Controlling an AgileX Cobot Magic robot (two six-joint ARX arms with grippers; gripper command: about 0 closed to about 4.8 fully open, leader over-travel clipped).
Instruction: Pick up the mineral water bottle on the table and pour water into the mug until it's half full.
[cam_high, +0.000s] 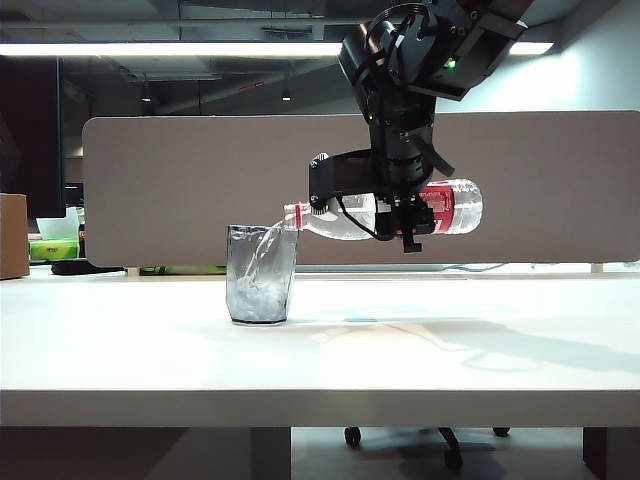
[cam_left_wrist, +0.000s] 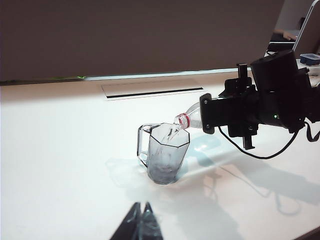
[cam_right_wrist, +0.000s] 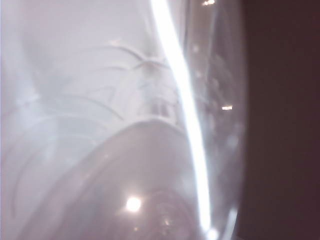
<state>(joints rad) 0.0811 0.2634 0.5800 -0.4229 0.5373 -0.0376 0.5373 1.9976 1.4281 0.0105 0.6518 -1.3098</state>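
Above the mug (cam_high: 261, 275), the right gripper (cam_high: 405, 215) is clamping the mineral water bottle (cam_high: 385, 212) level, streaming water (cam_high: 262, 250) inside; the left gripper (cam_left_wrist: 140, 222), near the mug, is idling, fully closed.

The right gripper (cam_left_wrist: 235, 117) holds the mineral water bottle (cam_left_wrist: 192, 117) tilted (nearly level), water (cam_left_wrist: 173, 133) streaming into the mug (cam_left_wrist: 165, 155).

One bottle, one mug, two grippers on one table

From where I stand there is a single mineral water bottle (cam_high: 350, 220), a single mug (cam_high: 261, 274) and one stream of water (cam_high: 268, 240) over one table (cam_high: 320, 370). One gripper (cam_high: 405, 225) clamps the bottle; what looks like the tip of a second gripper (cam_left_wrist: 141, 220) shows only at the left wrist view's edge.
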